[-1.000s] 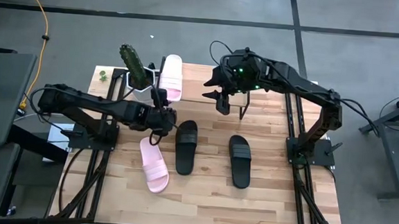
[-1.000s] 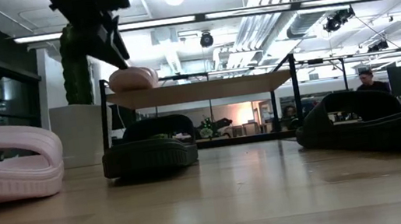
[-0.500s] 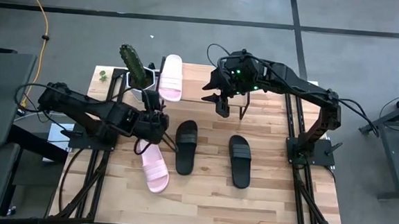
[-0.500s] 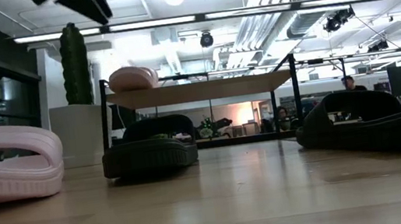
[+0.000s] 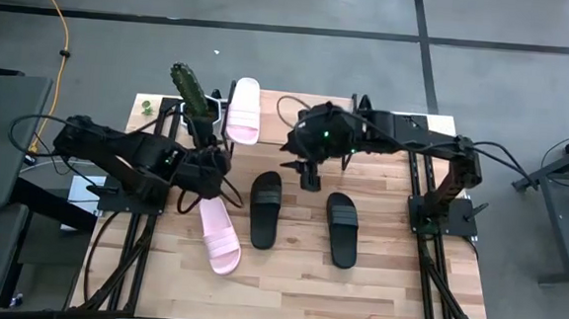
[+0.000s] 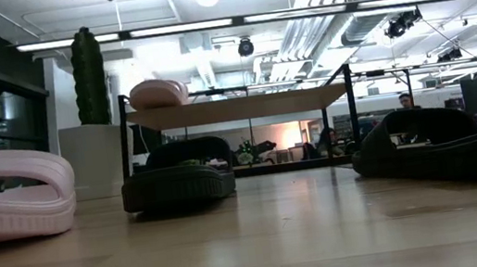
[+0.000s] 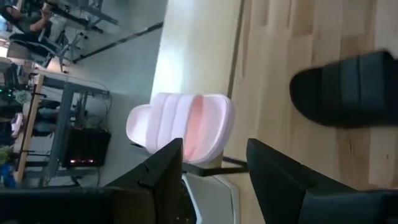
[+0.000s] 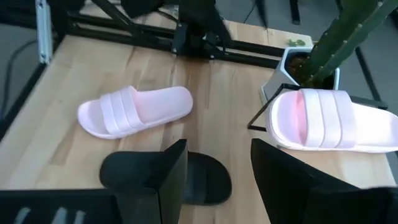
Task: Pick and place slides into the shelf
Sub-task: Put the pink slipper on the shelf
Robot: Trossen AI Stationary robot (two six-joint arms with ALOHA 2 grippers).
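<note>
One pale pink slide (image 5: 244, 110) lies sole-down on the left end of the shelf's wooden top (image 5: 282, 115), beside the cactus pot; it also shows in the low view (image 6: 158, 93). The second pink slide (image 5: 219, 235) and two black slides (image 5: 265, 208) (image 5: 340, 227) lie flat on the table. My left gripper (image 5: 220, 163) hovers open just near of the shelf's left end; its wrist view faces the shelved pink slide (image 7: 183, 124). My right gripper (image 5: 308, 174) hangs open above the table, just far of the left black slide (image 8: 205, 180).
A tall green cactus in a white pot (image 5: 194, 95) stands at the shelf's far-left corner. Thin black shelf legs (image 6: 126, 149) stand behind the black slides. There is bare tabletop (image 5: 296, 289) along the near edge. People and desks show in the room beyond.
My left gripper has drawn back from the shelf toward the table's left and risen almost out of the low view. My right gripper has moved from over the shelf toward the near edge, closer to the left black slide. No slide has moved.
</note>
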